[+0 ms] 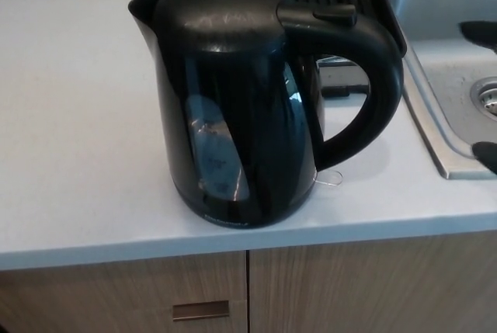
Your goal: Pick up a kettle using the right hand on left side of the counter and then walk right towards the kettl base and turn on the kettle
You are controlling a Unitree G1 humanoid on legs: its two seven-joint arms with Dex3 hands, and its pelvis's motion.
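The kettle (241,100) stood upright on the counter (78,131) at mid-frame, its handle (365,84) bowing toward the right edge. Only black tips of the right hand (485,154) showed there — beyond the handle, its fingers' set impossible to tell — and no left hand appeared.

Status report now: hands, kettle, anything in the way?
Right hand just at frame's right edge, over the sink, grip unclear. Left hand not in view. Kettle upright on counter, untouched, handle facing right. Nothing blocking the handle.
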